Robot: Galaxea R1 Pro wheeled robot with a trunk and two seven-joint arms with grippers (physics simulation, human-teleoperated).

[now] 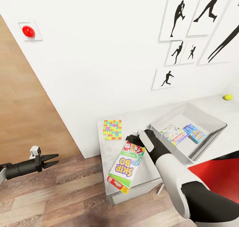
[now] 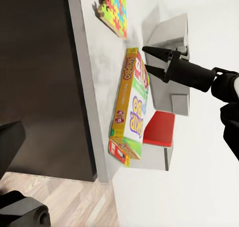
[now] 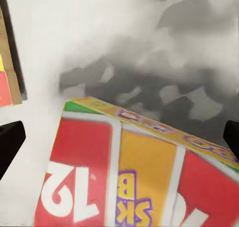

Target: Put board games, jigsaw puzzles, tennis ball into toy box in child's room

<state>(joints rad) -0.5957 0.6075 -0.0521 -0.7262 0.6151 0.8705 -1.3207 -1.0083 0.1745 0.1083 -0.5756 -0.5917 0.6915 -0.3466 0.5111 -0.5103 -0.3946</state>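
Right gripper [image 2: 153,61] hovered, jaws spread, over the Skip-Bo box [image 1: 126,166] lying flat at the table [image 1: 146,183] edge, overhanging. Probably light, stiff, slick; pinch across the overhanging edge. Left gripper [image 1: 52,160] open, idle.

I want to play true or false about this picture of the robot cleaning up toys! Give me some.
1. The Skip-Bo game is lying on the table. True.
2. The grey toy box has nothing in it. False: two game boxes lie inside.
3. The yellow ball is inside the toy box. False: it sits on the table beyond the box.
4. The right gripper is open above the Skip-Bo game. True.
5. The left gripper is holding the puzzle. False: it is open over the floor, and the puzzle lies on the table.
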